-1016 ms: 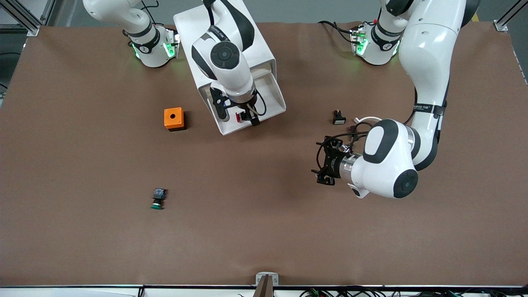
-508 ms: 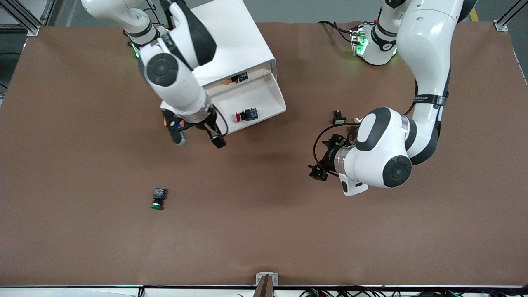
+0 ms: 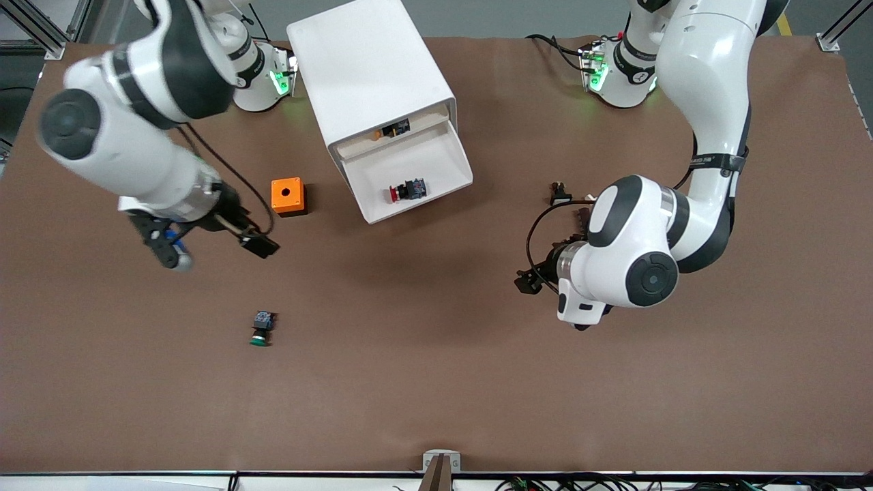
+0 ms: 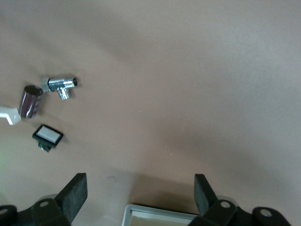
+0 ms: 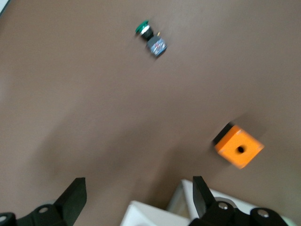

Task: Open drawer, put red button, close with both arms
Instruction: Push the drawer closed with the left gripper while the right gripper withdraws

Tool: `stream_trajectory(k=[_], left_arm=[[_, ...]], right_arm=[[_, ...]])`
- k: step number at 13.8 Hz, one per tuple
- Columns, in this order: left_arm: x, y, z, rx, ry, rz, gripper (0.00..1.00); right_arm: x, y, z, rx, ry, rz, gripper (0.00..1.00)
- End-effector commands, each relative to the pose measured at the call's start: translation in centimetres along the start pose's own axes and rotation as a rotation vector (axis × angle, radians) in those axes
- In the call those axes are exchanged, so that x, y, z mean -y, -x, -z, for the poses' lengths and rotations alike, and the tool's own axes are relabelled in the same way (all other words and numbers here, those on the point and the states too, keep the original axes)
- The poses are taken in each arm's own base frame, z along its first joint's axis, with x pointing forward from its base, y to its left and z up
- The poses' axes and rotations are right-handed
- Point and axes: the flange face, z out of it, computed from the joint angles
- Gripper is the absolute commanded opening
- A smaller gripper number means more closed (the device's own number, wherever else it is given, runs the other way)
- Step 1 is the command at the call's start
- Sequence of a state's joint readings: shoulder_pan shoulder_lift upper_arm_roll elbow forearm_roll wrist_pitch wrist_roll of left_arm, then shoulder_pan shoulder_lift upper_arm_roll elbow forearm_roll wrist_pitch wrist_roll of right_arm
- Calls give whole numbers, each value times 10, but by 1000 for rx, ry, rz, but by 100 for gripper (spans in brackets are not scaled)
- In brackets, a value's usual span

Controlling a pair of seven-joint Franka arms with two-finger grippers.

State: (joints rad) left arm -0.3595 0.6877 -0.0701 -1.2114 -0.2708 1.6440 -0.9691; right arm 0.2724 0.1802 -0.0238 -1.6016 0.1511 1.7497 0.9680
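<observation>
Drawer (image 3: pixel 421 170), a wide shallow white plastic tray, stands pulled out of the front of the big white boxy cabinet (image 3: pixel 368 65), and the red button (image 3: pixel 407 190), a small push button with a red mushroom cap and a black and blue-grey blocky body, lies on its side on the drawer's floor. At the gap above the drawer, just inside the cabinet, a small black and orange part (image 3: pixel 392 129) shows. The right gripper (image 3: pixel 215 249), black and two-fingered, hangs over bare brown table (image 3: pixel 436 382) toward the right arm's end, with its fingers (image 5: pixel 73 195) spread wide and nothing between them. An orange box with a round hole (image 3: pixel 287 196) sits on the table beside the drawer, toward the right arm's end. A green-capped push button (image 3: pixel 260 329) with a blue-grey body lies well apart, nearer to the front camera than the orange box. The left gripper (image 4: pixel 138 195) hovers over the table toward the left arm's end, its fingers also spread and empty. Its wrist view shows a small black switch with a white face (image 4: pixel 47 136), a chrome metal fitting (image 4: pixel 62 84) and a dark cylindrical piece (image 4: pixel 30 100) lying near each other on the table.
</observation>
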Motion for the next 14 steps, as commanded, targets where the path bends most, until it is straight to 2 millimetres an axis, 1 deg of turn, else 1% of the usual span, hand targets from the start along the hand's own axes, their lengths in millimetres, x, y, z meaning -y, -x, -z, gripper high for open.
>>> stream_trajectory(k=[1,2,3,4,5,7,9,12,13,14], left_arm=[[-13,20,-4,-82,-13,-94,100],[-23,32,-9,-125,-25,-129,100],[-32,43,-15,-175,-36,-164,100],[-41,57,-24,-207,-48,-196,100],[-48,66,-29,-218,-44,-217,99],[-64,94,-42,-228,-39,-273,99],[-76,123,-56,-228,-45,-318,100],[-89,158,-89,-226,-47,-371,100],[-93,170,-96,-226,-48,-390,100],[-95,176,-100,-228,-47,-400,100]], right_arm=[[-41,-27,36,-5,-3,128,100],[-54,-35,46,-12,-10,161,100],[-63,-40,52,-14,-8,197,100],[-73,-47,61,-31,-5,246,100],[-87,-56,68,-32,-2,289,100],[-110,-67,83,-57,3,373,100],[-129,-72,98,-85,32,442,100],[-146,-76,115,-126,57,512,100],[-152,-78,119,-131,55,533,100],[-157,-81,122,-136,55,551,100]])
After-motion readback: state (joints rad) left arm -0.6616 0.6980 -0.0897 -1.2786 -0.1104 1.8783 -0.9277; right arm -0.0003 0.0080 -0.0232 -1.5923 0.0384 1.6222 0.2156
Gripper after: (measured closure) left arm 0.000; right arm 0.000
